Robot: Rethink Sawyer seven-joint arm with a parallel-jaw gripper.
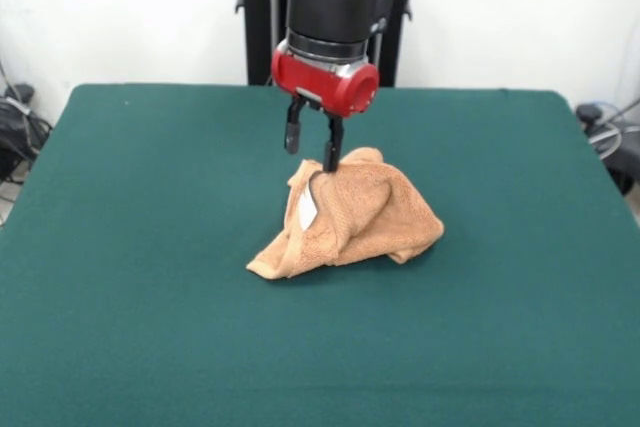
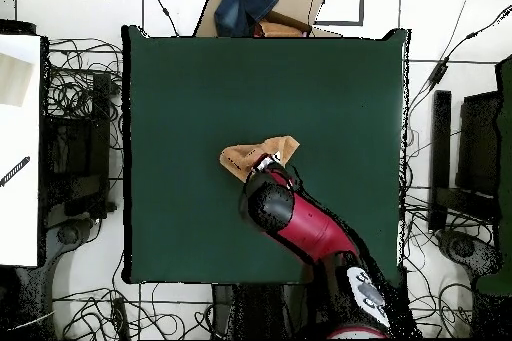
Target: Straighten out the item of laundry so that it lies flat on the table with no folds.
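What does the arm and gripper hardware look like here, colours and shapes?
One arm: glossy red shell with black sections. In the front view the wrist is a black cylinder with a silver ring, ending in a rounded red housing. The gripper has two slim black fingers hanging below that housing. From overhead, the link near the base carries a white marking. No loose cables visible on the arm.

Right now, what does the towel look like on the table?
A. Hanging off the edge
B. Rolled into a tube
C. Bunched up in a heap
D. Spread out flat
C. The towel stands in a crumpled heap near the middle of the table, its top loose just below the robot's open fingers.
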